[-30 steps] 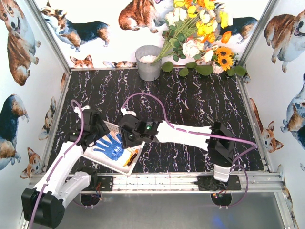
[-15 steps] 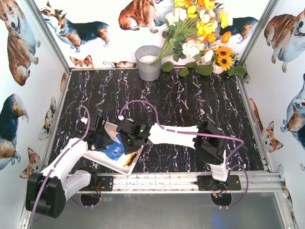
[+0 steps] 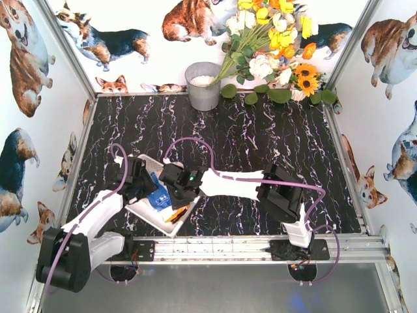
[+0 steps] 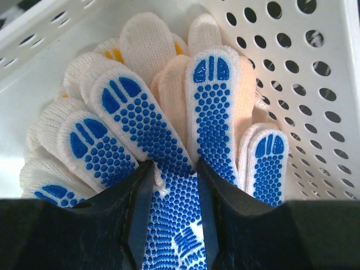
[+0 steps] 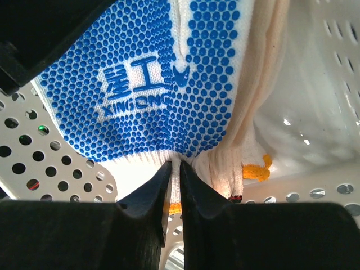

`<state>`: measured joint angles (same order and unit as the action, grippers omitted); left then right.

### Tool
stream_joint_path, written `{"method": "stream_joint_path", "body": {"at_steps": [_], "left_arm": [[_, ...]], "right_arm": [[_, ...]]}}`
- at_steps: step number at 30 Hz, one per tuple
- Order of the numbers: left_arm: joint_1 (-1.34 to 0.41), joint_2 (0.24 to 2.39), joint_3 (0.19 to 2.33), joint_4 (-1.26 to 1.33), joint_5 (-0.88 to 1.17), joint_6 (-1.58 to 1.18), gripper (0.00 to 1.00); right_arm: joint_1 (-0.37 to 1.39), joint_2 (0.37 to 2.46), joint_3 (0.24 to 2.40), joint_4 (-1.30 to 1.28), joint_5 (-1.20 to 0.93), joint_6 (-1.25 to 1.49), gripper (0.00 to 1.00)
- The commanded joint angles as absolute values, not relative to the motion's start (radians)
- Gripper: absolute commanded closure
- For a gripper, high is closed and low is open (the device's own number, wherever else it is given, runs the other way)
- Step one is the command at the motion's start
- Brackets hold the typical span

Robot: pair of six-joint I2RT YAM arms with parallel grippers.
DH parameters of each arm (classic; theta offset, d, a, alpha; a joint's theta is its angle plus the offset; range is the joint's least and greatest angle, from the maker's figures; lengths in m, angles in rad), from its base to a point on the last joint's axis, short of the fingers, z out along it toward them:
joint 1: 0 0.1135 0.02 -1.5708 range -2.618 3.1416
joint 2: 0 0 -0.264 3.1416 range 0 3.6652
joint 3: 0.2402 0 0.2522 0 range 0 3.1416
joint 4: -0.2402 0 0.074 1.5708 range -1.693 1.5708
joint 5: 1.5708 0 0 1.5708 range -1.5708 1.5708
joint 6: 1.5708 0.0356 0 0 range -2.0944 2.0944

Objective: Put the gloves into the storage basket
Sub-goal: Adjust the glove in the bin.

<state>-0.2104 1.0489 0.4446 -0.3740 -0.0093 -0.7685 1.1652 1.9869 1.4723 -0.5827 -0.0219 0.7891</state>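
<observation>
The white storage basket [image 3: 148,215] lies at the near left of the black marble table, with several gloves piled in it. On top is a white glove with blue dots [image 3: 159,197]; cream gloves [image 4: 143,45] and an orange cuff [image 5: 256,169] lie under it. My left gripper [image 3: 143,189] reaches into the basket from the left. In the left wrist view its jaws [image 4: 173,185] press on the palm of the blue-dotted glove [image 4: 211,112], with a strip of it between them. My right gripper [image 3: 172,194] comes from the right, and its jaws [image 5: 175,166] are pinched on that glove's [image 5: 152,73] white cuff.
A grey metal bucket [image 3: 203,85] stands at the back of the table beside a bunch of flowers [image 3: 273,45]. Purple cables loop over both arms. The basket's perforated wall [image 4: 304,67] rises close to the right of the left gripper. Corgi-print walls enclose the table.
Both grippers have moved in over the basket and narrowed their jaws onto the blue-dotted glove. The basket has turned and slid slightly. The glove is more bunched and covered.
</observation>
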Motion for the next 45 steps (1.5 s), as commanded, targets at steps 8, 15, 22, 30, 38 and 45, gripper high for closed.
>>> {"method": "stream_joint_path", "body": {"at_steps": [8, 15, 22, 30, 38, 45], "left_arm": [[-0.336, 1.282, 0.442, -0.090, 0.015, -0.782, 0.68], [-0.423, 1.418, 0.553, -0.028, 0.002, -0.776, 0.66], [-0.434, 1.360, 0.645, -0.072, 0.036, -0.703, 0.46], [-0.431, 1.178, 0.873, -0.359, -0.001, -0.555, 0.24], [-0.188, 1.133, 0.993, -0.404, -0.089, -0.433, 0.00], [0.175, 1.059, 0.773, -0.101, -0.170, -0.442, 0.00]], "right_arm": [[1.089, 1.931, 1.401, -0.642, 0.111, 0.744, 0.86], [1.043, 1.839, 1.303, -0.638, 0.142, 0.752, 0.85], [1.041, 1.797, 1.333, -0.587, 0.050, 0.727, 0.70], [1.039, 1.551, 1.331, -0.582, 0.088, 0.666, 0.49], [0.811, 1.229, 1.088, -0.510, 0.151, 0.571, 0.38], [0.197, 0.952, 0.715, -0.306, 0.052, 0.363, 0.14]]}}
